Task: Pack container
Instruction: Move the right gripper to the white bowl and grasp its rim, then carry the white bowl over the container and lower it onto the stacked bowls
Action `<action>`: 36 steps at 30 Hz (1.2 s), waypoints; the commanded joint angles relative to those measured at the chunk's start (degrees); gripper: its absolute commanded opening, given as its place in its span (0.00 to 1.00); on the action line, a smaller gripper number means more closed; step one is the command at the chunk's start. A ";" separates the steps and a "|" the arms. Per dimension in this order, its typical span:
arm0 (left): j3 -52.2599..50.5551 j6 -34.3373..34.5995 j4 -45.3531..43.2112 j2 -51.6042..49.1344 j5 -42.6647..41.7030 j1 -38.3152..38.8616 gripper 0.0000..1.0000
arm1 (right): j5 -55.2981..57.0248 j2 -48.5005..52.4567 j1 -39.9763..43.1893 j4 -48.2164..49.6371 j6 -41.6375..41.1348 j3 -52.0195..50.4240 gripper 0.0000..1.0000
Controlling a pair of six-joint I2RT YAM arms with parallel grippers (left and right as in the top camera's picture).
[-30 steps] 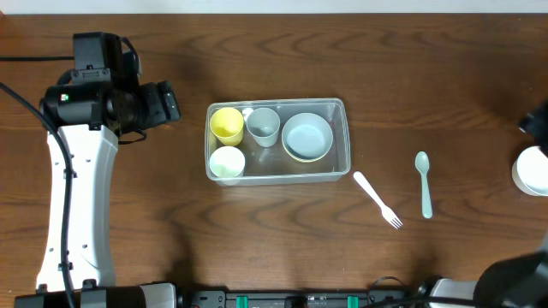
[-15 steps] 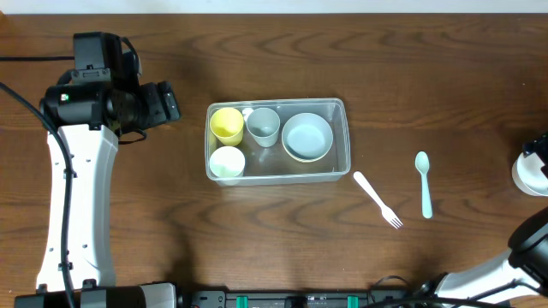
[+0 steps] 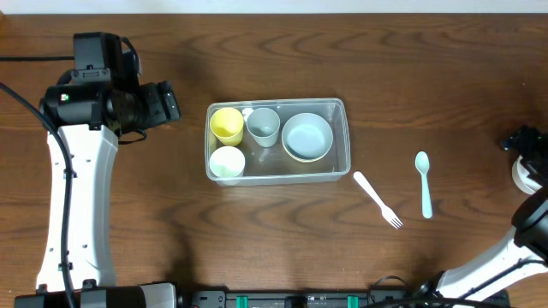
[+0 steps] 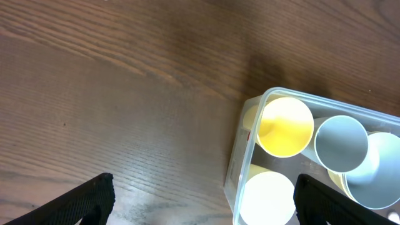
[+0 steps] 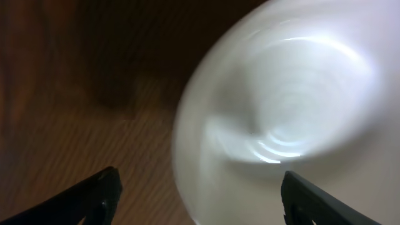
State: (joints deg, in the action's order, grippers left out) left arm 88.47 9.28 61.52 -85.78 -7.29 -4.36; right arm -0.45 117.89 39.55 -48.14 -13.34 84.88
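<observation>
- The container [image 3: 340, 164], partly filled, is resting at the middle of the table [image 3: 257, 239].
- The left fingers [image 4: 87, 201] are being held spread, idle beside it.
- The right fingers [image 5: 94, 190] are being held spread over a white bowl [image 5: 281, 112], likely for grasping.

Wooden table [image 3: 257, 248]: dark brown, streaked grain. Clear rectangular plastic container [image 3: 282, 169]: colourless, see-through. In it: yellow round cup [image 3: 226, 122] far left, cream round cup [image 3: 227, 161] near left, pale grey round cup [image 3: 263, 125], light blue round bowl [image 3: 306, 137]. White plastic fork [image 3: 377, 199]; pale mint plastic spoon [image 3: 424, 181].
</observation>
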 commanded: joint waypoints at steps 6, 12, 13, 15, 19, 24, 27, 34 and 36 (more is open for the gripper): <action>-0.50 0.90 0.17 -0.39 0.46 -0.11 0.92 | -0.24 1.99 -1.05 0.83 1.40 -0.24 0.66; -0.50 0.90 0.17 -0.39 0.46 -0.11 0.91 | -0.26 1.97 -1.05 0.81 1.38 -0.24 0.35; -0.50 0.90 0.17 -0.39 0.46 -0.11 0.91 | -0.26 1.97 -1.05 0.81 1.20 -0.22 0.32; -0.50 0.90 0.17 -0.39 0.46 -0.11 0.92 | -0.28 1.81 -1.07 0.81 0.55 -0.11 0.25; -0.50 0.90 0.17 -0.39 0.46 -0.11 0.91 | -1.18 0.85 -1.11 0.57 0.55 0.48 0.08; -0.50 0.90 0.17 -0.39 0.46 -0.13 0.92 | -2.49 -2.75 -1.90 0.50 0.52 0.57 0.01; -0.50 0.90 0.20 -0.39 0.46 -0.13 0.91 | -3.21 -6.01 -2.99 0.37 0.55 0.57 0.01; -0.50 0.90 0.20 -0.39 0.46 -0.13 0.91 | -10.36 -18.58 -11.54 0.31 3.80 0.57 0.01; -0.50 0.90 0.17 -0.39 0.46 -0.13 0.91 | -11.67 -22.60 -16.74 0.59 6.78 0.57 0.01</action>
State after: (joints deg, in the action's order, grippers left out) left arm 88.47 9.28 61.52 -85.78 -7.29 -4.36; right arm -7.29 101.19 28.67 -47.62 -10.94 84.75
